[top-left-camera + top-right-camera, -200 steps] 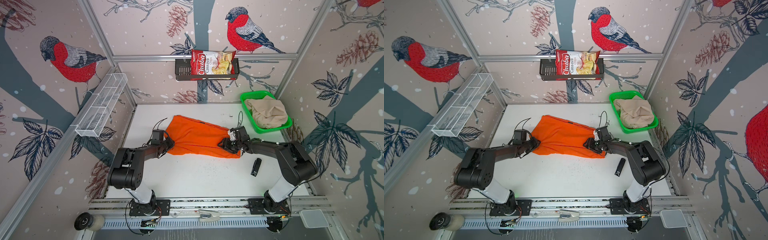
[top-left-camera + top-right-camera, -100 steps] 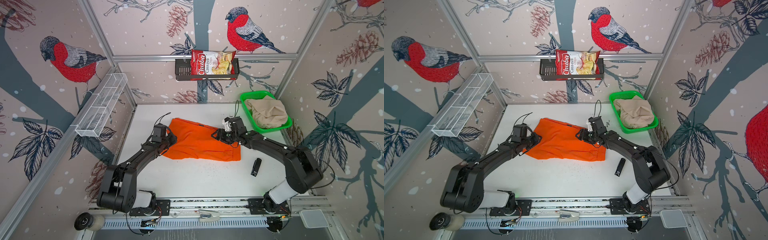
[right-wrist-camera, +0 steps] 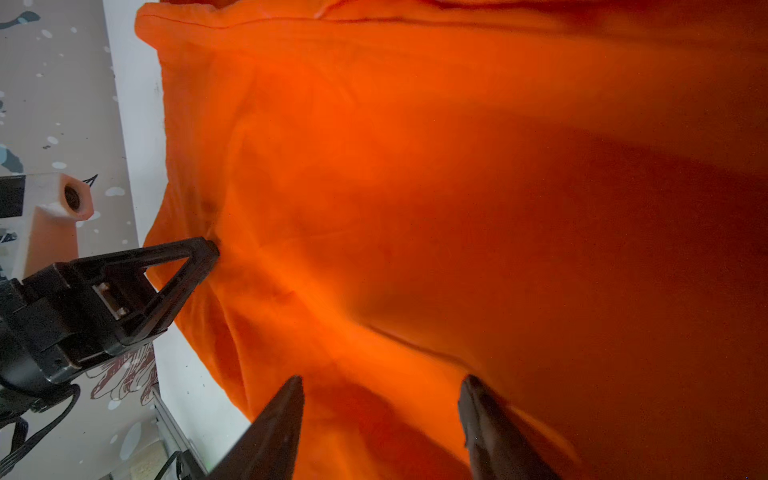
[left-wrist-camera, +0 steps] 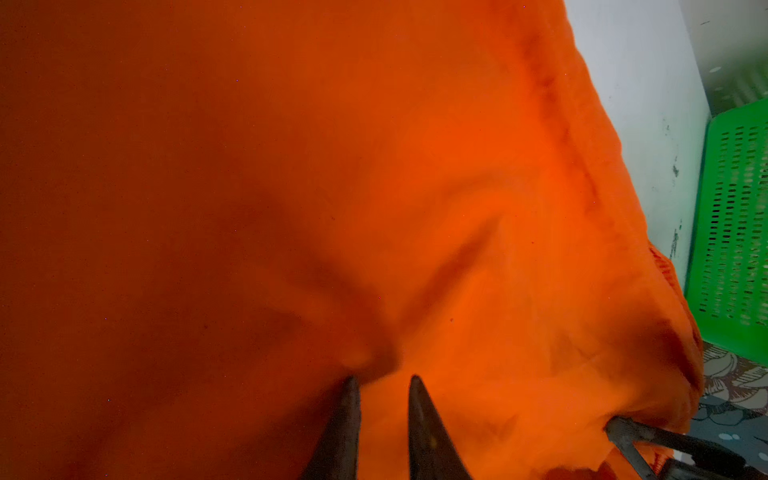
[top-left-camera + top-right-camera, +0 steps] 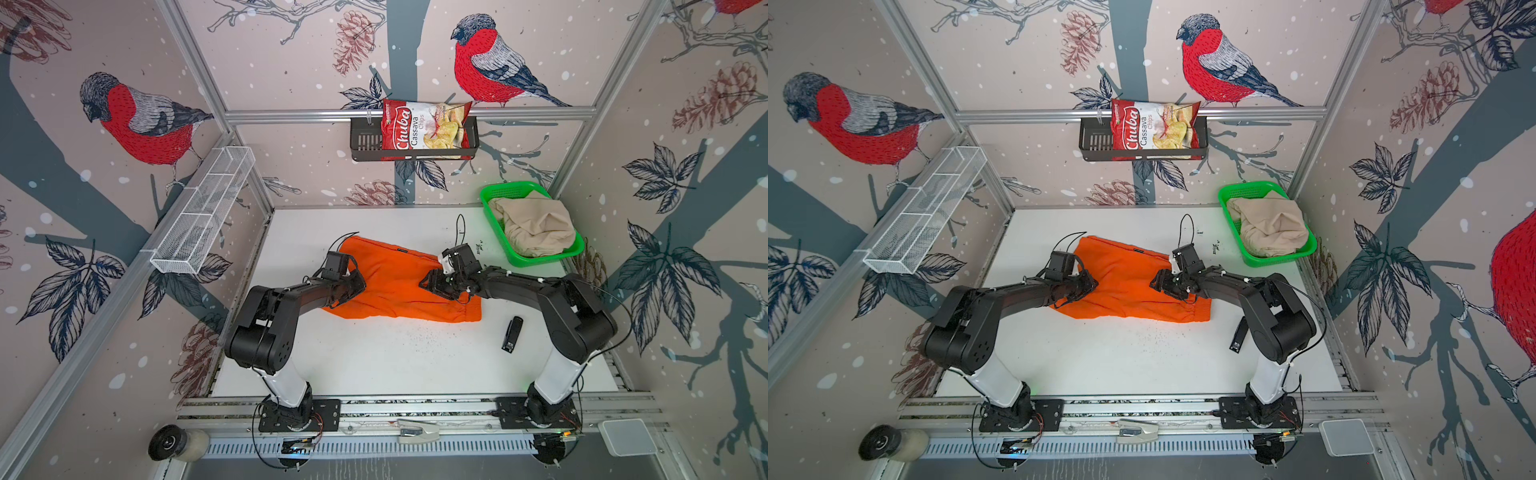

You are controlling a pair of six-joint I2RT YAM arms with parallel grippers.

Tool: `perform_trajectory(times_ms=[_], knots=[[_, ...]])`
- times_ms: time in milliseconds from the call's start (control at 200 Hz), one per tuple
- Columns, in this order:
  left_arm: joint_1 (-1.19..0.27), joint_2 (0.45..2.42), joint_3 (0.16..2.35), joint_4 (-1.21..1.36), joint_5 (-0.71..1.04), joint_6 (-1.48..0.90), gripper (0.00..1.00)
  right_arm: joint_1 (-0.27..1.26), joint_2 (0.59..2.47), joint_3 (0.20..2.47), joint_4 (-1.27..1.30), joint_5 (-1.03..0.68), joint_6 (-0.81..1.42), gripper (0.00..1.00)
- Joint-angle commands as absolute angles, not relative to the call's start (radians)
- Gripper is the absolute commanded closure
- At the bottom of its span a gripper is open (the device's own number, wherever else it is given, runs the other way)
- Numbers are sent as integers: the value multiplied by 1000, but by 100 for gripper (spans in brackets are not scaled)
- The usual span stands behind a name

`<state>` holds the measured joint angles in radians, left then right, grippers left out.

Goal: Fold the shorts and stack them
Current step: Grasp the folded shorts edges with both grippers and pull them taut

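In both top views the orange shorts [image 5: 395,286] lie mid-bench [image 5: 374,365], seemingly part-folded. The left tool [image 5: 359,286] pinches their cloth and the right tool [image 5: 430,282] gapes above. The beige shorts [image 5: 536,226] sit crumpled in the green basket [image 5: 540,259], unfolded and unstacked.

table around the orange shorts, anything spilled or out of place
Yes: fine dark specks are scattered on the white table on the near side of the orange shorts, like spilled crumbs. A small black object also lies loose beside the right arm.
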<state>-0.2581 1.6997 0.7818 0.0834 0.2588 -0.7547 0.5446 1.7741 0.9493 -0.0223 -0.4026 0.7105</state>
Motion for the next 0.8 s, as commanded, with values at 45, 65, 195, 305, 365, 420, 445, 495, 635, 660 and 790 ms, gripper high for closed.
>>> perform_trajectory(times_ms=[45, 65, 195, 305, 365, 420, 445, 495, 635, 660, 790], knots=[[-243, 1738, 758, 116, 242, -745, 78, 518, 1776, 902, 18, -423, 712, 38], [-240, 1741, 754, 118, 241, -744, 78, 515, 1777, 895, 20, -423, 711, 38], [-212, 1750, 725, 130, 236, -738, 78, 499, 1768, 851, 33, -419, 712, 38], [-182, 1747, 705, 132, 238, -729, 78, 504, 1754, 823, 55, -419, 733, 38], [-163, 1740, 697, 130, 236, -721, 78, 514, 1746, 812, 78, -419, 756, 38], [-144, 1734, 690, 127, 236, -715, 78, 529, 1740, 806, 99, -414, 778, 38], [-136, 1730, 689, 126, 234, -712, 78, 537, 1740, 806, 106, -411, 787, 38], [-121, 1723, 686, 120, 231, -703, 78, 553, 1741, 808, 121, -405, 803, 38], [-91, 1686, 694, 93, 226, -682, 76, 582, 1753, 831, 164, -394, 844, 38], [-89, 1675, 698, 81, 224, -677, 75, 586, 1754, 840, 164, -392, 847, 38], [-90, 1587, 727, 28, 227, -657, 70, 595, 1713, 902, 122, -372, 831, 38]])
